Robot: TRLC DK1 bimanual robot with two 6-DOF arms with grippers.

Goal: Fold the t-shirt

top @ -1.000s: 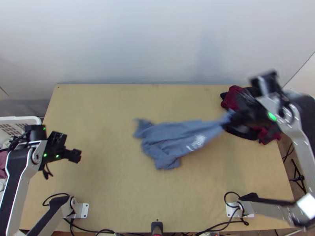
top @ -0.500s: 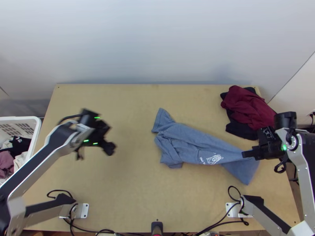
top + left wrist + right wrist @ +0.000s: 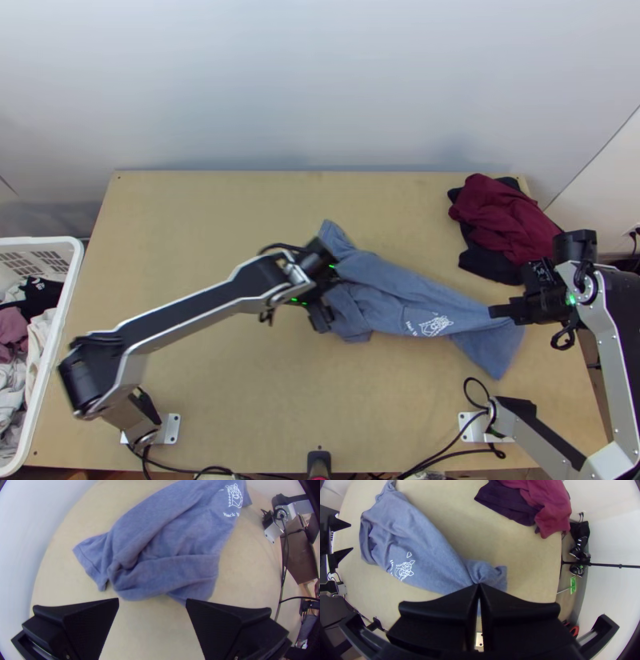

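T-shirt of soft blue cloth (image 3: pixel 400 300) is pinched tight by the right pincer (image 3: pixel 494 310), whose two wide flat black fingers are pressed together on it. The cloth bunches up into little creases at their tips. One loose flap (image 3: pixel 490 352) spreads from that pinch toward the near side of the light wooden surface (image 3: pixel 224 208). A white animal picture (image 3: pixel 436 325) is on the shirt, just to the left of the right pincer. From there the shirt runs long and rumpled to the left pincer (image 3: pixel 330 298), with its far end crumpled and folded over.

The left pincer is at that crumpled end, let go, with its black fingers wide apart. I cannot tell if it touches the cloth. A short sleeve (image 3: pixel 91 558) sticks out near it, toward the far side.

Past the right pincer, toward the far side, a dark red cloth (image 3: pixel 500 216) lies heaped on a black cloth (image 3: pixel 488 262). Well to the left of the left pincer is a white plastic basket (image 3: pixel 72 280) with clothes (image 3: pixel 12 328) in it.
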